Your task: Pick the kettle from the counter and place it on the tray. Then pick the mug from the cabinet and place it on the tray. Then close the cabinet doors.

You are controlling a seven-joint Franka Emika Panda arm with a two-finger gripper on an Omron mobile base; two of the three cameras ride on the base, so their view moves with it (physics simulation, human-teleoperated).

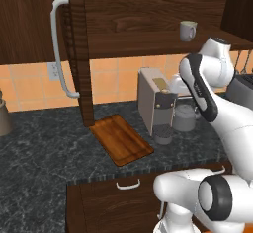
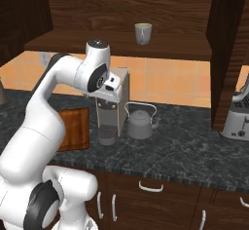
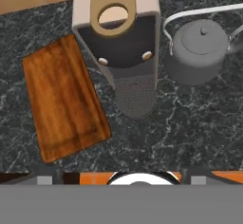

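Far left: dark pot (image 1: 4, 119) on counter (image 1: 44, 153), at frame edge. Left door (image 1: 79, 49) open, edge-on, with curved grey bar handle (image 1: 59, 49); wall socket (image 1: 53, 70) on orange tiles just behind handle.

Next right: tray (image 1: 121, 139) flat on counter, just right of door's lower edge, bare. Near side, below counter edge: drawer with small handle (image 1: 128, 184).

Centre: beige machine (image 1: 153, 103) upright on counter, right of tray, set apart by narrow strip of counter; grey cup-like base (image 1: 163, 134) at near side.

Right of machine: kettle (image 2: 140, 123) upright on counter, just beside machine, not touching; wire handle arched above lid, spout toward right. Well apart from tray, machine between.

Above: mug (image 2: 143, 33) upright on shelf of cabinet (image 2: 121, 9), up and slightly right of kettle.

Gripper (image 2: 113, 90) poised high above counter, in front of machine, pointing down. Jaws spread wide, empty, clear of kettle. Hand view: machine at top centre, tray (image 3: 64, 97) at left, kettle (image 3: 199, 52) at upper right.

Right: second door (image 2: 224, 53) open, edge-on, lower end close above counter. Far right: toaster-like grey appliance (image 2: 237, 117) on counter.
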